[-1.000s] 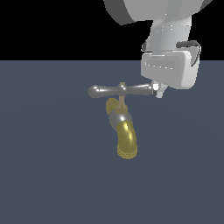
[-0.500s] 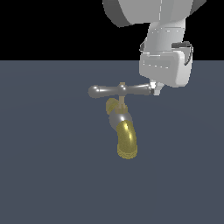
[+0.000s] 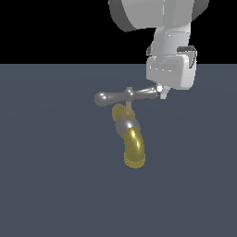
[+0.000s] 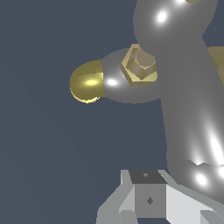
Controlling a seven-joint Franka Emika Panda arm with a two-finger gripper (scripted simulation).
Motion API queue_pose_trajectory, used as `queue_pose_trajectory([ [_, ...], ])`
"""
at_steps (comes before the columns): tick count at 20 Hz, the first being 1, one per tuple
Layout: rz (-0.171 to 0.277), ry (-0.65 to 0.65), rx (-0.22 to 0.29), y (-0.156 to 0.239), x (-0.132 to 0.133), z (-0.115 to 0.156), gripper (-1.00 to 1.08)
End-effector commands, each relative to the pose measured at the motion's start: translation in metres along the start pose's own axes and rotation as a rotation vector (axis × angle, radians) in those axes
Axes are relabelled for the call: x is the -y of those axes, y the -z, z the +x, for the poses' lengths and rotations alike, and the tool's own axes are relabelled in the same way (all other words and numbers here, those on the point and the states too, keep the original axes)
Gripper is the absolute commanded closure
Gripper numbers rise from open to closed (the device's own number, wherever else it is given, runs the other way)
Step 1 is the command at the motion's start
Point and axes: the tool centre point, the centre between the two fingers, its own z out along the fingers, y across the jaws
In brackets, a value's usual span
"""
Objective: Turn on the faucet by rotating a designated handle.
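- I have the gripper (image 3: pixel 161 94) at the handle's (image 3: pixel 125 96) exterior-view-right end, where a push gives most leverage.
- How wide the gripper is, I cannot tell; it probably only touches.
- The faucet (image 3: pixel 130 139) stands mid-floor, spout (image 4: pixel 86 82) clear.

The arm (image 3: pixel 159 14) runs off the top edge of the exterior view, so only its lowest part shows. The tool (image 3: pixel 162 94) hides the near end of the handle (image 3: pixel 127 96), and whether its jaws are parted or closed cannot be told. In the wrist view the handle and one finger (image 4: pixel 148 199) are cut by the edges.
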Motion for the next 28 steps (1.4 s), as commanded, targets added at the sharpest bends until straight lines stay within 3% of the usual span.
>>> queue_pose_trajectory([
  [1, -0.008, 0.005, 0.005, 0.001, -0.012, 0.0, 1.08],
  [11, -0.008, 0.005, 0.005, 0.002, -0.04, -0.004, 1.08],
  [13, 0.0, -0.015, 0.007, 0.0, -0.03, -0.014, 1.08],
  [28, -0.006, 0.0, 0.006, 0.001, -0.091, 0.033, 1.08],
])
